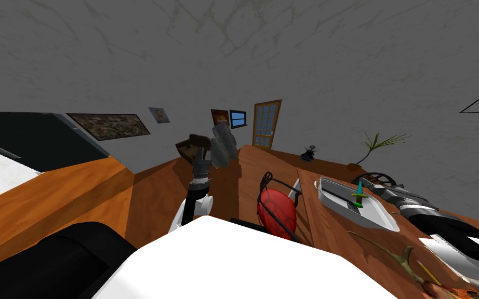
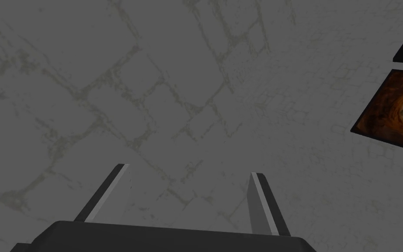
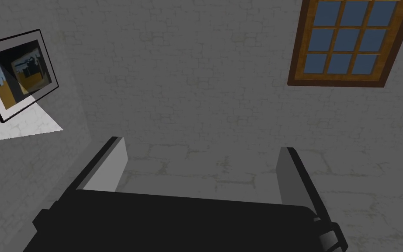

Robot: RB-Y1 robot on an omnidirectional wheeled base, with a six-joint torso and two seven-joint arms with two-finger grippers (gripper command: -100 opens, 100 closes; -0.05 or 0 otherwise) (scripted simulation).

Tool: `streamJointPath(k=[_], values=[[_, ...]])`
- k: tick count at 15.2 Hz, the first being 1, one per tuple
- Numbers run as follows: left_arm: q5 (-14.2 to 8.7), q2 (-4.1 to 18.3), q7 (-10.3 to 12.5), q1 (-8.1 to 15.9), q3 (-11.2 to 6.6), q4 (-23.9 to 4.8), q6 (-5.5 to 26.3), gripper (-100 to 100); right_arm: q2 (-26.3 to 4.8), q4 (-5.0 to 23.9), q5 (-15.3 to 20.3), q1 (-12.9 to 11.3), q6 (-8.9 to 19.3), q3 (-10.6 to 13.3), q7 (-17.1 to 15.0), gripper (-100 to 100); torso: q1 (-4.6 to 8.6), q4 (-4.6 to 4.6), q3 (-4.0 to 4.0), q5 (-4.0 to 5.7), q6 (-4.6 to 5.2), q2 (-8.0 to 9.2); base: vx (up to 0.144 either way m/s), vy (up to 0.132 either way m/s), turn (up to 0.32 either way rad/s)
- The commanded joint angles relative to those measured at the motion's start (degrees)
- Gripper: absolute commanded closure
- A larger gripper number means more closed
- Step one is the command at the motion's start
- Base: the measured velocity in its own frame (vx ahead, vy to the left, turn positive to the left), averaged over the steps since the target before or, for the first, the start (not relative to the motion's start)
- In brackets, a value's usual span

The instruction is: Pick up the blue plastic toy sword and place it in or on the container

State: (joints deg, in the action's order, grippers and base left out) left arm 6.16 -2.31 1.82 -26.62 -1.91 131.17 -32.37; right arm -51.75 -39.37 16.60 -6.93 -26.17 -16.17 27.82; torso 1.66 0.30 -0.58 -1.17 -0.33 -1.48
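The toy sword (image 1: 358, 195), teal-blue with a green guard, lies inside a long white tray (image 1: 378, 215) on the wooden table (image 1: 332, 233) to my right. My left gripper (image 1: 222, 145) is raised in front of me, well left of the tray. Its fingers (image 2: 189, 169) are open and hold nothing. My right arm (image 1: 420, 207) reaches along the table just beyond the tray. The right gripper (image 3: 200, 146) is open and empty, its fingers wide apart against a grey wall.
A red object in a black wire frame (image 1: 277, 210) stands between me and the table's edge. On the table are a potted plant (image 1: 376, 145), a small dark item (image 1: 310, 153), a branch-like piece (image 1: 389, 252) and a yellow pencil (image 1: 428, 270). A black seat (image 1: 51, 259) is at my lower left.
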Motion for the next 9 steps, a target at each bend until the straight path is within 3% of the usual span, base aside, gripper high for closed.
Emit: streamJointPath(k=[1,2,3,5,6,7,8,9], values=[[0.0,0.0,0.0,0.0,0.0,0.0,0.0,0,-0.7,2.2,1.1,-2.9,-1.2,1.8,-1.2,-100,0.0,0.0,0.0,0.0,0.0,0.0,0.045,0.053,-0.247],[0.0,0.0,0.0,0.0,0.0,0.0,0.0,0,-0.7,2.2,1.1,-3.3,-1.2,1.8,-1.2,-100,-0.02,-0.01,-0.01,0.0,-0.01,-0.02,0.032,0.044,-0.128],[0.0,0.0,0.0,0.0,0.0,0.0,0.0,0,-1.9,4.8,2.6,-5.3,-2.7,4.2,-2.9,-100,0.0,-0.01,-0.01,0.01,-0.04,-0.01,0.033,0.056,-0.252],[0.0,0.0,0.0,0.0,0.0,0.0,0.0,0,-1.9,4.9,2.6,-6.7,-2.7,4.2,-2.9,-100,-0.04,0.0,0.0,-0.01,0.0,0.0,0.024,0.056,-0.192],[0.0,0.0,0.0,0.0,0.0,0.0,0.0,0,-3.1,7.5,4.1,-9.0,-4.2,6.6,-4.7,-100,-0.01,0.0,0.01,0.0,-0.05,0.02,0.03,0.046,-0.273],[0.0,0.0,0.0,0.0,0.0,0.0,0.0,0,-3.1,7.5,4.1,-10.1,-4.2,6.6,-4.7,-100,0.0,0.0,0.01,-0.01,0.02,0.01,0.032,0.054,-0.281],[0.0,0.0,0.0,0.0,0.0,0.0,0.0,0,-4.4,10.1,5.6,-12.0,-5.7,8.7,-6.4,-100,-0.01,0.0,0.01,0.0,0.01,0.01,0.041,0.081,-0.387],[0.0,0.0,0.0,0.0,0.0,0.0,0.0,0,-4.4,10.1,5.6,-13.5,-5.7,9.1,-6.4,-100,-0.08,0.0,0.0,-0.02,0.06,-0.01,0.044,0.092,-0.298]])
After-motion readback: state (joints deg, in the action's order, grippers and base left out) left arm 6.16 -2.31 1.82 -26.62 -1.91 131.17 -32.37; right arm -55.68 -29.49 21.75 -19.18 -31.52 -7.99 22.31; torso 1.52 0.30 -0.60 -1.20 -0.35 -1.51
